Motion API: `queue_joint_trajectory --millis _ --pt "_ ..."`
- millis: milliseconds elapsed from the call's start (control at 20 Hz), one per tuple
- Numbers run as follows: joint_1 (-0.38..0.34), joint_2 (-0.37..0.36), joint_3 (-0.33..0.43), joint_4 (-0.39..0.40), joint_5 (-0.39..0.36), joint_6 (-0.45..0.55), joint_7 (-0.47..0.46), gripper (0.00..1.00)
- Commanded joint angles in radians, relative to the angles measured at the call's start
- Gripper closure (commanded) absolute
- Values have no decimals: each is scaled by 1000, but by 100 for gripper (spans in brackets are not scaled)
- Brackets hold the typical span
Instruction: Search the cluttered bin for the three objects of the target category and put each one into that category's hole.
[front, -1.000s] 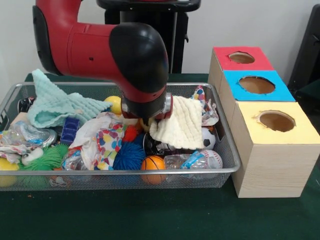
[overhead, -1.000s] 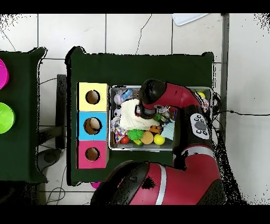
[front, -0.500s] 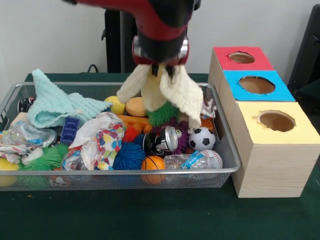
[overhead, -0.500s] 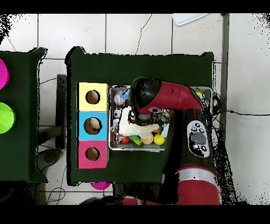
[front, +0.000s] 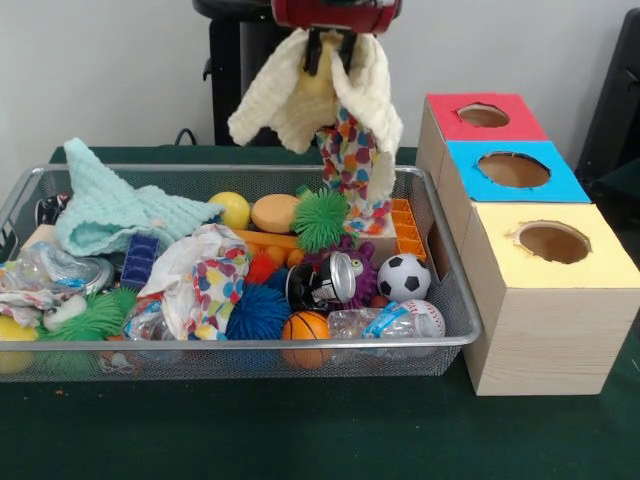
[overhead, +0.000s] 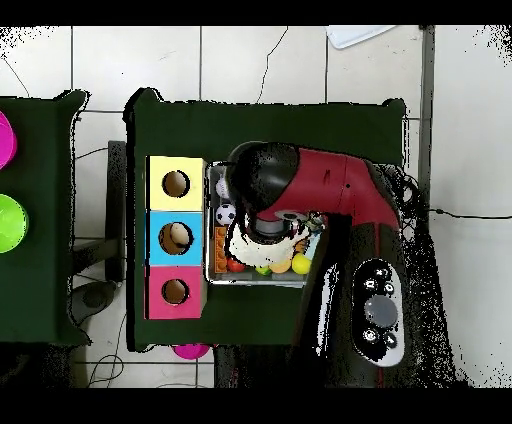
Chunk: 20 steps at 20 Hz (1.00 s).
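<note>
My gripper (front: 333, 42) is high above the back of the wire bin (front: 455, 340), shut on a cream waffle cloth (front: 290, 95) that hangs in folds. A spotted multicoloured cloth (front: 350, 160) dangles with it, its lower end still reaching the bin. To the right stand three boxes with a red hole (front: 483, 115), a blue hole (front: 513, 169) and a yellow hole (front: 553, 241). In the overhead view the arm (overhead: 310, 190) covers most of the bin, and the cream cloth (overhead: 255, 246) shows beneath it beside the boxes (overhead: 176, 237).
In the bin lie a mint cloth (front: 115, 210), another spotted cloth (front: 210, 280), a green spiky ball (front: 320, 220), a can (front: 325, 283), a soccer ball (front: 404, 277), a small basketball (front: 306, 327), a blue spiky ball (front: 258, 312) and plastic bottles.
The gripper has risen from inside the bin to well above it, lifting the cream cloth. A spotted cloth has come up with it, and the balls underneath are uncovered.
</note>
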Motion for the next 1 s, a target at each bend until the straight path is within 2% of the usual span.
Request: queue_joint_trajectory --millis 50,300,650,1000 --pt "11 -39 -26 119 -88 -140 103 100" --pt "21 -52 -34 160 -100 -289 131 100" --pt "53 -19 -59 246 -136 -651 231 100" --pt "152 65 -167 269 -120 -831 338 100"
